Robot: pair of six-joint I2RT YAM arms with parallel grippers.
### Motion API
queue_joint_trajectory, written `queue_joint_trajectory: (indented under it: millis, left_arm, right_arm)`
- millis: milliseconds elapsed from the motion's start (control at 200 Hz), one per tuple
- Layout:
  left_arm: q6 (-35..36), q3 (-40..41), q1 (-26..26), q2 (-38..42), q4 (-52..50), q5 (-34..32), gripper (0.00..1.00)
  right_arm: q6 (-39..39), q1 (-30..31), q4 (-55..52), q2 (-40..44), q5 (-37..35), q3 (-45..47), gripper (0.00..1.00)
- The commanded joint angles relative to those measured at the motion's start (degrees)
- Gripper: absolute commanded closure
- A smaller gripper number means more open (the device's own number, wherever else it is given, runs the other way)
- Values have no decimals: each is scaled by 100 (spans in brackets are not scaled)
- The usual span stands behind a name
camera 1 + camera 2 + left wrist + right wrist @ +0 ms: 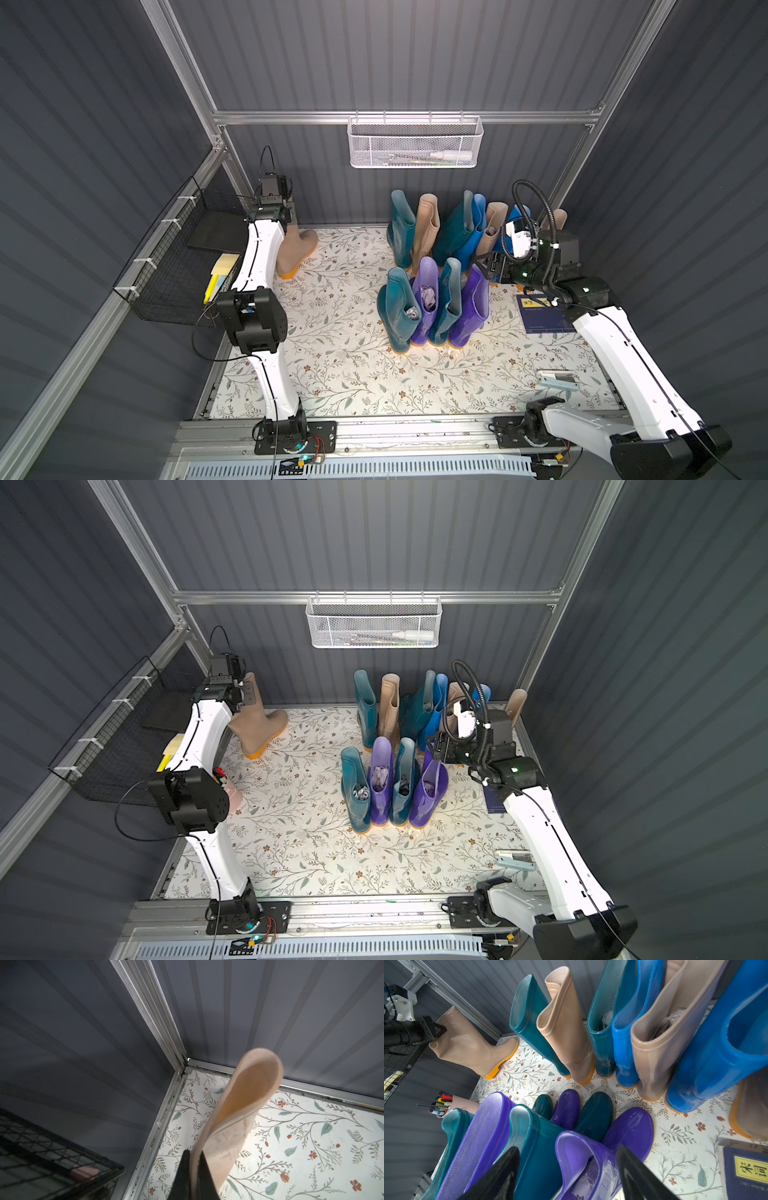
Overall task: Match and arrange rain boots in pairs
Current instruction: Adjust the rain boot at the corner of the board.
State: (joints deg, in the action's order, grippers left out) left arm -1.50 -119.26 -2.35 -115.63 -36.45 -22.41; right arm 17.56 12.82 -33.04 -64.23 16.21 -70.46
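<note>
My left gripper is shut on the top rim of a beige rain boot, which hangs tilted in the back left corner with its orange heel low over the mat. Along the back wall stands a mixed row of rain boots: teal, beige, teal, blue, beige, blue, beige. In front stand teal, purple, teal and purple. My right gripper is open, its fingers either side of that last purple boot's top.
A black wire basket hangs on the left wall and a white mesh basket on the back rail. A dark blue book and a pale blue object lie at the right. A pink pen cup stands at the left edge.
</note>
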Motion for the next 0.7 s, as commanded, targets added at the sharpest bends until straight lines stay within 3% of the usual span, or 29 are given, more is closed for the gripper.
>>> queue_joint_trajectory:
  millis: [0, 555, 695]
  left_arm:
    - [-301, -418, -29, 9, 188, 0, 100]
    - [-494, -364, -29, -56, 76, 95, 100]
    - [-417, -446, -30, -73, 68, 139, 93]
  right_arm:
    - [-51, 36, -45, -37, -45, -19, 23]
    - [-81, 36, -80, -55, -84, 26, 22]
    - [-73, 36, -76, -66, -83, 37, 22]
